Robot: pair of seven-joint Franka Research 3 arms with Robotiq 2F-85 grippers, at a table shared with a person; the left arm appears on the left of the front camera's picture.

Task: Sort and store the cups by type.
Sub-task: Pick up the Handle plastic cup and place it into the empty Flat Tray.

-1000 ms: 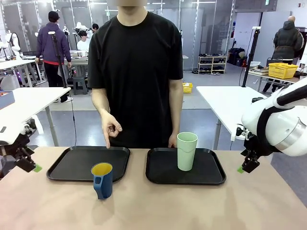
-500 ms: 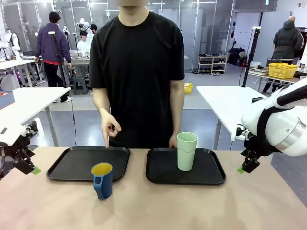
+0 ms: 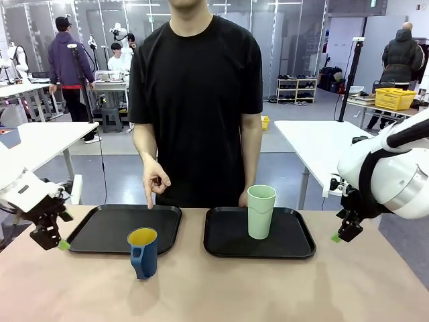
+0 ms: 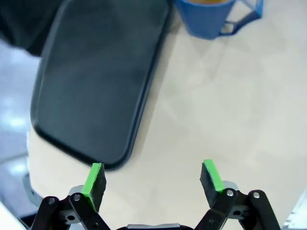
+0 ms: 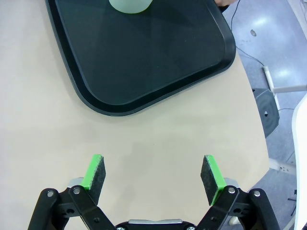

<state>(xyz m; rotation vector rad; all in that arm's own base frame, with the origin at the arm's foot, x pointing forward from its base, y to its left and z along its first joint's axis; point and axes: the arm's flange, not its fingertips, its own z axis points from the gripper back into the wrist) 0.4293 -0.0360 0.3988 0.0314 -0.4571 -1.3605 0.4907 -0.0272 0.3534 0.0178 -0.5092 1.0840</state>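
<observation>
Blue cup (image 3: 143,251) is stood upright, handle toward the robot; left gripper (image 4: 153,177) and right gripper (image 5: 153,174) are spread wide.

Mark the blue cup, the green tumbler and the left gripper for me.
blue cup (image 3: 149,258), front view, outer wall below the rim.
green tumbler (image 3: 261,215), front view, middle of its side.
left gripper (image 4: 153,176), left wrist view, midway between the fingertips.
</observation>
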